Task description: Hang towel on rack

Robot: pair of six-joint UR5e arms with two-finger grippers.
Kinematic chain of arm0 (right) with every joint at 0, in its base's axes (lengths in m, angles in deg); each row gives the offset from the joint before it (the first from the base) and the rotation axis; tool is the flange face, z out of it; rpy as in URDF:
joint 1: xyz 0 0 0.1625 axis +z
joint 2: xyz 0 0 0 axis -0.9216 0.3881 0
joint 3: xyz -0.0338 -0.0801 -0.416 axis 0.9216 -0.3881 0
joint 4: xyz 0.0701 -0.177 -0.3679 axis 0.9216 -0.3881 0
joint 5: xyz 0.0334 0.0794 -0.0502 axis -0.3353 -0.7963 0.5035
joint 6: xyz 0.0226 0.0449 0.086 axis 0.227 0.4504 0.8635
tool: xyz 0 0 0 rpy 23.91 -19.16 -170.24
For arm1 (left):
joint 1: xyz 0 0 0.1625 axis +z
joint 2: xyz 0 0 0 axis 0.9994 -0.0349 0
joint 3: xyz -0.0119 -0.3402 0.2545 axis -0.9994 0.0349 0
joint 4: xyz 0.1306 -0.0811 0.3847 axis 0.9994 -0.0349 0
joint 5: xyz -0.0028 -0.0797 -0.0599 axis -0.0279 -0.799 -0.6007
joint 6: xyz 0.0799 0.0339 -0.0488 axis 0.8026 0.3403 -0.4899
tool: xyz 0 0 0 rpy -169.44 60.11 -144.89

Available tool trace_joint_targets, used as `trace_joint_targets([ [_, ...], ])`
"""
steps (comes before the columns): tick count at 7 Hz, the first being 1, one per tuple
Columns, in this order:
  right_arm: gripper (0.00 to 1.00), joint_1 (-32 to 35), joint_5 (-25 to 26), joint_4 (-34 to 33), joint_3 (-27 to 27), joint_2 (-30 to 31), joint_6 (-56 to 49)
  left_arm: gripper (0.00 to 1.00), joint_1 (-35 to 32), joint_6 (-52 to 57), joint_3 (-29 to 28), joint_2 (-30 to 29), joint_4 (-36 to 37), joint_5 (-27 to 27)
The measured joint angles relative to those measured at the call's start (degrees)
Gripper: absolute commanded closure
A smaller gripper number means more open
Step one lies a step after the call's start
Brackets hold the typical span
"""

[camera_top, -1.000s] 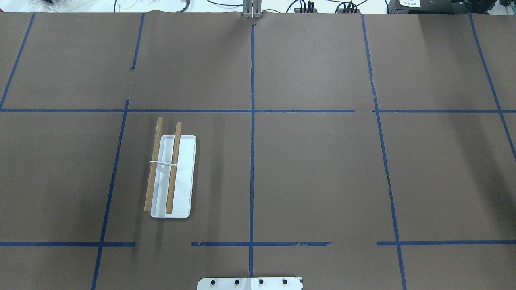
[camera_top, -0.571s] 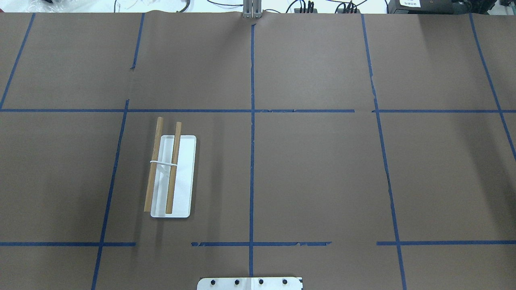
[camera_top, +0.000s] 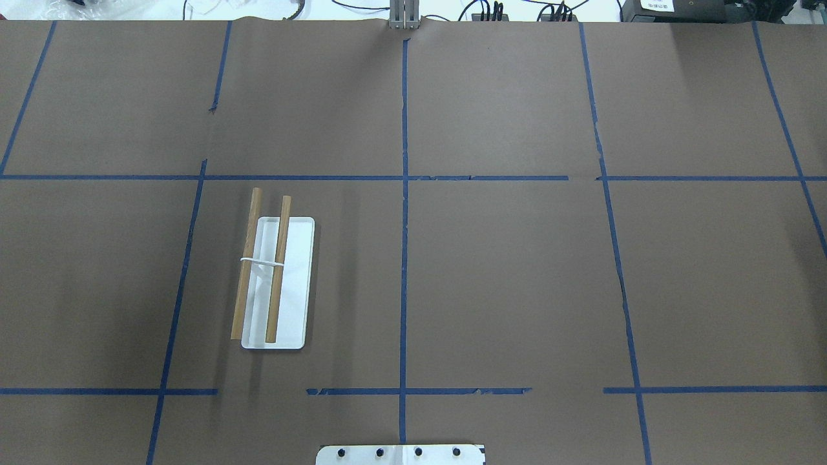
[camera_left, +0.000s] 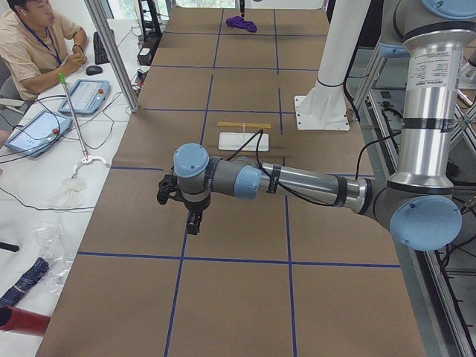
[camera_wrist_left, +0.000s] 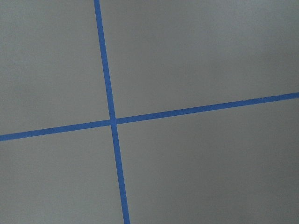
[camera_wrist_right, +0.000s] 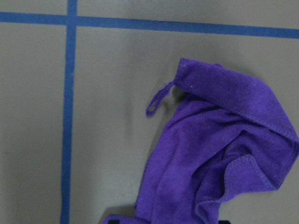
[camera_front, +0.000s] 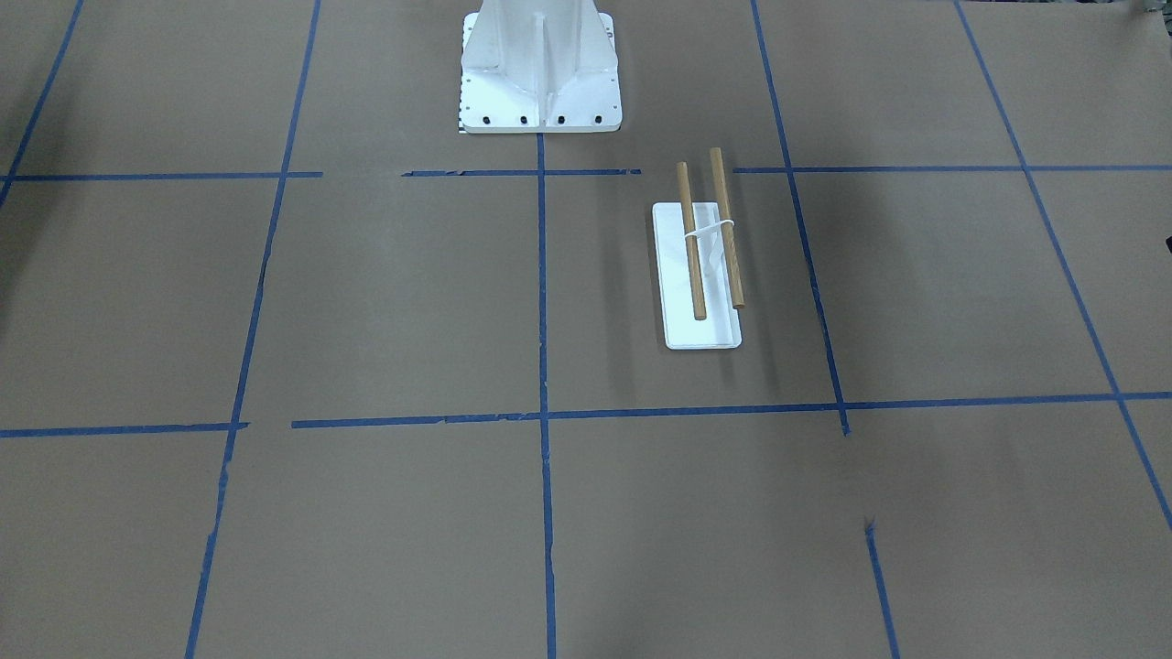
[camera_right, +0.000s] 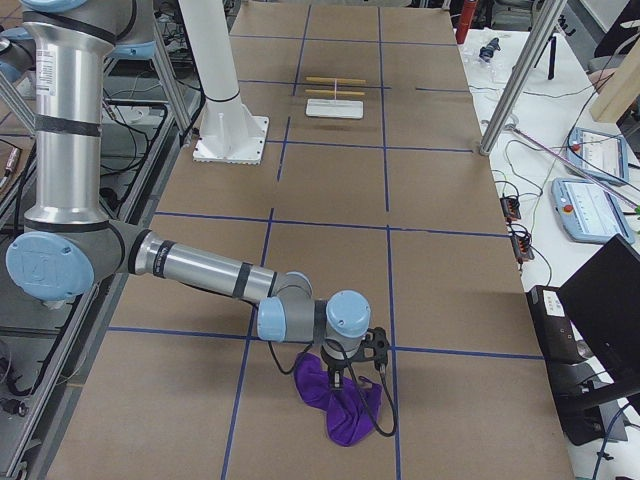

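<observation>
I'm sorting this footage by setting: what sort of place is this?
Most likely a robotics lab or data-collection workcell: a brown paper-covered table marked with a blue tape grid, a silver-and-blue robot arm reaching over it, and a touchscreen control pendant on the white side bench beside a seated operator.

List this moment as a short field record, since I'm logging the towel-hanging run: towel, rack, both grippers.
towel: crumpled on the table, far from the rack; loop tag lies free at a corner
rack: two wooden rods on a white base, nothing hung, robot's left half of the table
right gripper: directly over the towel; open or shut unclear
left gripper: over bare table by a tape crossing; open or shut unclear
</observation>
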Motion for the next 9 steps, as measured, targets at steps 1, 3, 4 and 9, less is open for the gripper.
trace_joint_targets([
  [1, 0.30, 0.0, 0.1, 3.7, -4.5, -1.4, 1.1, 0.00, 0.0, 0.0, 0.0, 0.0, 0.0, 0.0],
  [3, 0.34, 0.0, 0.1, 5.6, -7.9, -2.0, 1.8, 0.00, 0.0, 0.0, 0.0, 0.0, -0.1, 0.0],
  [4, 0.60, 0.0, 0.0, 5.8, -8.6, -1.9, 1.8, 0.00, 0.0, 0.0, 0.1, -0.1, -0.2, 0.0],
  [9, 1.00, 0.0, 0.3, 5.8, -9.4, -2.1, 1.9, 0.00, 0.0, 0.0, 0.3, -0.3, -0.3, -0.1],
])
